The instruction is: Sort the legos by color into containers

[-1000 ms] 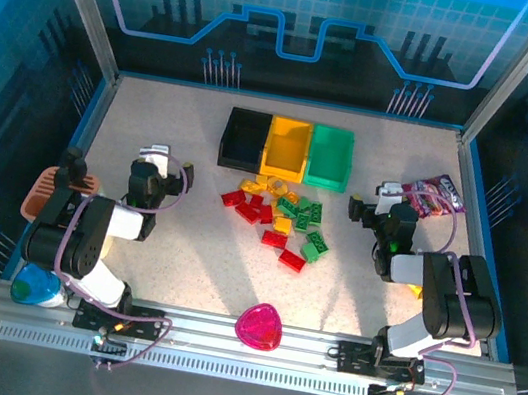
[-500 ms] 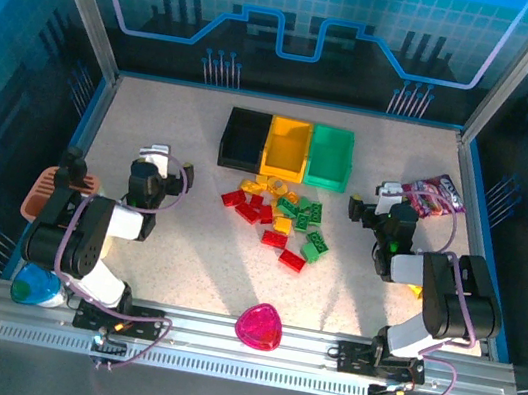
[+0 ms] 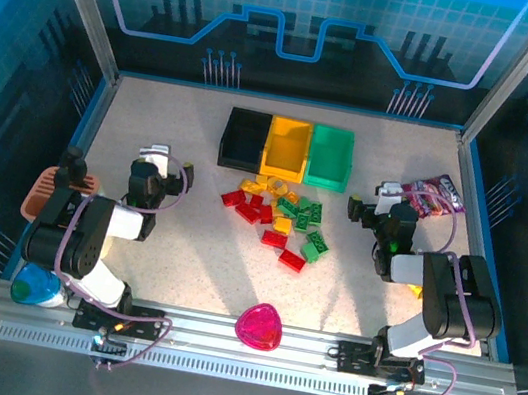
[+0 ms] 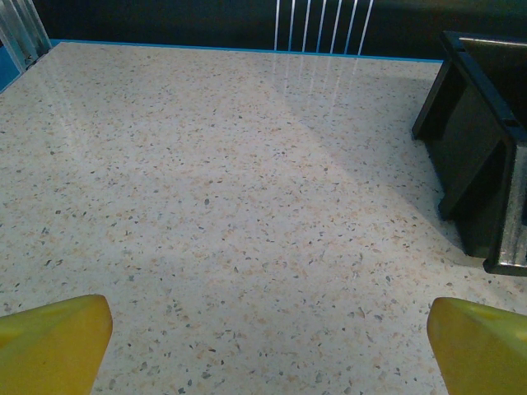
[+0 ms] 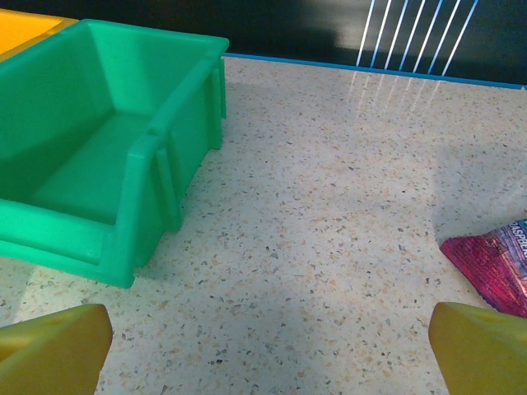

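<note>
Left gripper (image 4: pixel 263 350) is spread wide: in the left wrist view its yellow fingertips (image 4: pixel 49 341) sit at the two lower corners of the frame with bare table (image 3: pixel 175 244) between them, pinching nothing. Right gripper (image 5: pixel 263 350) is spread the same way and is likewise empty. In the top view both hang over the table at mid-height of the frame, one at the left and one at the right, well apart from the bricks.

Status of the work items:

1. The legos (image 3: pixel 279 218) lie in one loose cluster at the centre of the top view, red, yellow and green mixed together, just below the bins.
2. The containers stand side by side in a row at upper centre: black bin (image 3: pixel 244 139) on the left, yellow bin (image 3: pixel 287 148) in the middle, green bin (image 3: pixel 331 156) on the right.
3. No brick is visible inside any bin. The right wrist view shows the green bin's floor bare as far as it can be seen.

Assessment: sorting has not begun, and every brick has yet to be picked and placed.

Non-task items: the purple packet (image 3: pixel 433 194) at the right edge, the pink heart dish (image 3: pixel 259 325) at lower centre and the peach holder (image 3: pixel 42 193) at the left edge are to be left alone.
</note>
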`<state>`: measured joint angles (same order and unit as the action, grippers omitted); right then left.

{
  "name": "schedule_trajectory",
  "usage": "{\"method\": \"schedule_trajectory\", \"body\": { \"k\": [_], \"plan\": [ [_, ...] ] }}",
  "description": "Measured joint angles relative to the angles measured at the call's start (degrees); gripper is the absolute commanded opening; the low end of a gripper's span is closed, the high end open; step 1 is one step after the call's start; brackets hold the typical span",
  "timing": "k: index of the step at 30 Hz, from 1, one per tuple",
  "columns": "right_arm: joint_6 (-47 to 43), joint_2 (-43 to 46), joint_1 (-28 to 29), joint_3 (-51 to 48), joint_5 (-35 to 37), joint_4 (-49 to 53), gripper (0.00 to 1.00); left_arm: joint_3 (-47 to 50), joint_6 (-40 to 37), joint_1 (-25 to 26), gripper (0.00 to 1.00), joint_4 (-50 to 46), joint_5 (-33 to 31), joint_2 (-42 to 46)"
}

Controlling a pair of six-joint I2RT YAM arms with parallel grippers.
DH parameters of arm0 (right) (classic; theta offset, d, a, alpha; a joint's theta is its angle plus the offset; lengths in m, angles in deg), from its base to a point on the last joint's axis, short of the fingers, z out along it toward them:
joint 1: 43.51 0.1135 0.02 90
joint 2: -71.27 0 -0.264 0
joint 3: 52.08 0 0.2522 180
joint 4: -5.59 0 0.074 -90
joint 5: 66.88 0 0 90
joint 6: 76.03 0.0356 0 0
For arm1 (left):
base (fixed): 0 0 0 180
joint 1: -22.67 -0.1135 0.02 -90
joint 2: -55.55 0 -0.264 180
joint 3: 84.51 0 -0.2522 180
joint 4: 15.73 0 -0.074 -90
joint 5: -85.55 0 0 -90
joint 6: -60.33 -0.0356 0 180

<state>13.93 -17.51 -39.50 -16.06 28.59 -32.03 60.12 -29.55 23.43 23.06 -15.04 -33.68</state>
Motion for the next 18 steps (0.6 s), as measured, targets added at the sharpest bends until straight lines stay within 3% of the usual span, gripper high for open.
{"method": "schedule_trajectory", "body": {
  "k": [6, 8, 11, 14, 18],
  "plan": [
    [-0.07, 0.26, 0.20, 0.02, 0.70, 0.52, 1.00, 0.00, 0.22, 0.02, 0.99, -0.76, -0.61, 0.57],
    [-0.92, 2.97, 1.31, 0.02, 2.19, 4.00, 1.00, -0.55, 0.70, 0.42, 0.99, -6.05, -2.43, 3.82],
    [-1.25, 13.88, 5.42, 2.64, 3.65, 15.87, 1.00, -5.46, 2.71, 1.99, 0.99, -17.94, -6.56, 10.51],
    [8.41, 23.43, 6.80, 11.96, 4.70, 31.10, 1.00, -12.98, 6.80, 2.99, 0.99, -27.39, -8.72, 15.30],
    [20.55, 29.66, 2.32, 19.56, -0.76, 41.77, 1.00, -20.85, 12.17, 4.37, 0.99, -37.22, -6.91, 17.59]
  ]
}}
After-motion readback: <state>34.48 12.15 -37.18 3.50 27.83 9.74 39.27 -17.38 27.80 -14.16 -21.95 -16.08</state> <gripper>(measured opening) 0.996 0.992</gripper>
